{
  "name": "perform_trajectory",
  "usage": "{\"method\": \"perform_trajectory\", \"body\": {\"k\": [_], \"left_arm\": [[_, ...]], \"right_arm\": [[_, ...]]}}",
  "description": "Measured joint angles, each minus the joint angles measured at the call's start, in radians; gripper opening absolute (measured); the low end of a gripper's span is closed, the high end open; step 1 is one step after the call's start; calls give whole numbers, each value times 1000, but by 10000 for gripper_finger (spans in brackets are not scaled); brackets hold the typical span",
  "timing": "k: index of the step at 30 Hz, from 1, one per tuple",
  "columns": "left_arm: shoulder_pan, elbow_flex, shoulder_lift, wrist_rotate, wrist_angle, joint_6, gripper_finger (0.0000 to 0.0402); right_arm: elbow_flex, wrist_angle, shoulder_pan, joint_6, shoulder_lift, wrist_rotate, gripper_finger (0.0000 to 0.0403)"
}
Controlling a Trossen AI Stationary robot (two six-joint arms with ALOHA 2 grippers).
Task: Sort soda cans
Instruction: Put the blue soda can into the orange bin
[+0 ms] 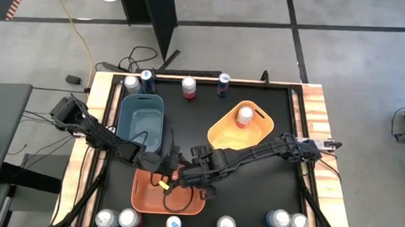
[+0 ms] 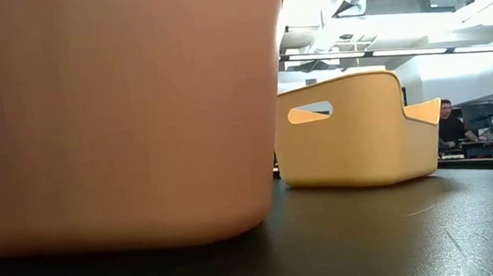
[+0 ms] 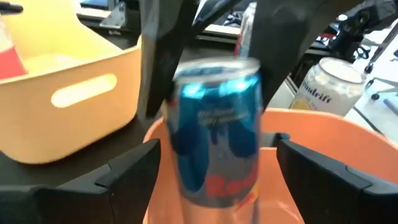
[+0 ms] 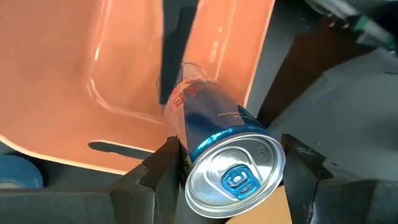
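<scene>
A blue soda can with a silver top (image 3: 217, 130) hangs upright over the orange bin (image 1: 183, 202), held by my right gripper (image 4: 233, 168). That gripper reaches in from the table's right (image 1: 182, 176). My left gripper (image 3: 217, 180) is open and comes in level from the left (image 1: 161, 160). Its fingers stand on either side of the can's lower body and do not touch it. A pink can (image 1: 244, 116) stands inside the yellow bin (image 1: 222, 132). Other cans stand along the far and near edges. My right gripper pinches the blue can near its top end (image 4: 205, 146) between its two fingers (image 4: 165, 165), one on each side of the rim. The fingers come from above, pointing down. The can is lifted clear over the orange bin and hangs below them, slightly tilted.
The blue bin (image 1: 140, 120) sits left of the yellow bin. Cans line the far edge (image 1: 188, 86) and the near edge (image 1: 226, 225). The low view shows only the orange bin's wall (image 2: 121, 113), part of a can at the left edge, the yellow bin (image 2: 352, 130) and a person (image 2: 448, 122) far behind.
</scene>
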Motion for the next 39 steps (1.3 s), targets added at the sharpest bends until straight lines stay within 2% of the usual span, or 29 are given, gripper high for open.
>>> {"method": "perform_trajectory", "body": {"k": [10, 21, 24, 29, 39], "left_arm": [[0, -1, 2, 0, 7, -21, 318], [17, 61, 104, 7, 21, -25, 315], [17, 73, 115, 6, 25, -5, 293], [16, 72, 116, 2, 21, 9, 226], [14, 72, 116, 0, 20, 68, 222]], "right_arm": [[0, 21, -1, -3, 0, -3, 210], [0, 35, -2, -3, 0, -4, 210], [0, 30, -2, -3, 0, -5, 210], [0, 29, 0, -3, 0, 0, 215], [0, 31, 6, 5, -1, 1, 249]]}}
